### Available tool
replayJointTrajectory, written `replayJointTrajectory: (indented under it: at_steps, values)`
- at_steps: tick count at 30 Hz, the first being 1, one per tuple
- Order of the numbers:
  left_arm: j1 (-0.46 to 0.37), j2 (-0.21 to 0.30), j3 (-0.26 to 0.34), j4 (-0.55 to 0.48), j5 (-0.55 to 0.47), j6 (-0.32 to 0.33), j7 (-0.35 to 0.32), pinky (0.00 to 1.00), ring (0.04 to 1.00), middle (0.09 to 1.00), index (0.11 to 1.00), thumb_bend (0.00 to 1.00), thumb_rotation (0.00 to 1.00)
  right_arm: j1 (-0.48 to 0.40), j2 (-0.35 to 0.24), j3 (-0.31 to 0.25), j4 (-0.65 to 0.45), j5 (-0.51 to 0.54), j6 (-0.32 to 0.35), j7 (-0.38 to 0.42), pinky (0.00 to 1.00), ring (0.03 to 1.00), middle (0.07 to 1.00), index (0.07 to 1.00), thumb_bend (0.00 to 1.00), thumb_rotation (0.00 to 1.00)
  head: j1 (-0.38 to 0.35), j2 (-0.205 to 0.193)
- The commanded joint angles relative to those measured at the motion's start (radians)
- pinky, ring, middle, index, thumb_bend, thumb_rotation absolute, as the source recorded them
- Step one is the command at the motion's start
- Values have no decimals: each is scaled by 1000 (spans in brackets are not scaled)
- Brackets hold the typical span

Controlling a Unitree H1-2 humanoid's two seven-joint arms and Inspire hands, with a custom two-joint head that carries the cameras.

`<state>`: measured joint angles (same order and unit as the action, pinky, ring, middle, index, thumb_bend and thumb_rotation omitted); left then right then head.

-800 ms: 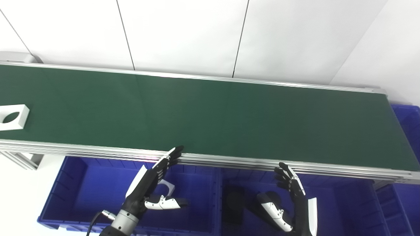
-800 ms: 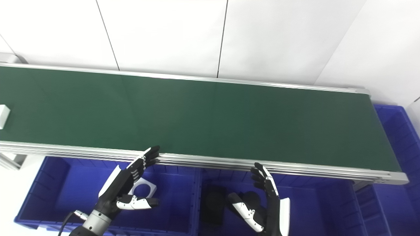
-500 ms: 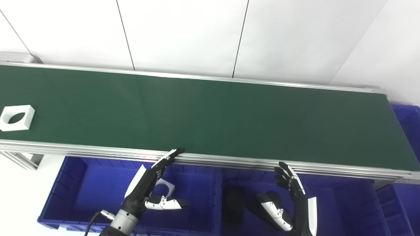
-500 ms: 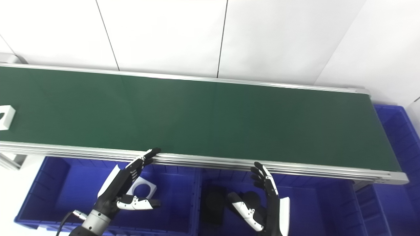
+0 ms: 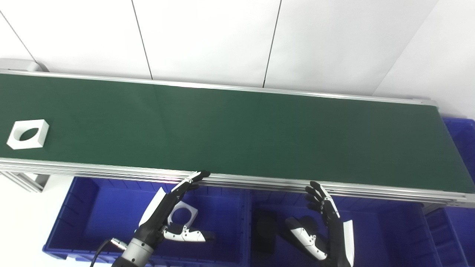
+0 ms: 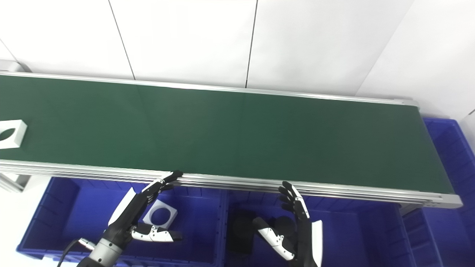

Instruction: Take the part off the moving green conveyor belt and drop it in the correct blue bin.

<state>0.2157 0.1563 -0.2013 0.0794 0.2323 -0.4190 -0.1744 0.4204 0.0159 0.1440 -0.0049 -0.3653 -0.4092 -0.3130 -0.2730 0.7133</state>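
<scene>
A white square part with a round hole [image 5: 28, 134] lies on the green conveyor belt [image 5: 237, 133] at its far left; it also shows in the right eye view [image 6: 11, 134]. My left hand [image 5: 169, 211] is open and empty, raised over the left blue bin [image 5: 92, 218], its fingertips [image 5: 200, 174] at the belt's near rail. My right hand [image 5: 326, 226] is open and empty over the middle blue bin [image 5: 386, 230]. Both hands are far to the right of the part.
A white square part with a hole [image 5: 182, 215] lies in the left bin. Dark parts [image 5: 265, 230] lie in the middle bin. Another blue bin [image 5: 462, 148] stands past the belt's right end. A white wall is behind the belt.
The white part has moved to the right along the belt. My left hand has lowered a little. My right hand has shifted slightly left and up.
</scene>
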Motion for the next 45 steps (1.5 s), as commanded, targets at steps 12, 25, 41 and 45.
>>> replayJointTrajectory:
  at_steps: [12,25,41,45]
  values:
    - [-10,-9,-19,-14,5,-42,31,851,912,936,893,863,250,-10,-43,24,-19,4,-56,15,739,805,850,873,807,527,31,-13]
    - [1,-55,-55,36,-4,-50,65,811,900,923,874,891,275,6,-111,26,12,21,-61,-16,752,815,858,892,770,600,368,-168]
    - [-27,-35,-119,88,37,-51,173,750,842,873,829,965,270,-9,-131,46,60,36,-61,-49,834,829,875,914,579,457,403,-287]
    - [-30,-33,-129,91,33,-51,181,748,838,869,823,971,265,-9,-133,42,61,66,-60,-28,861,842,886,928,539,398,416,-293]
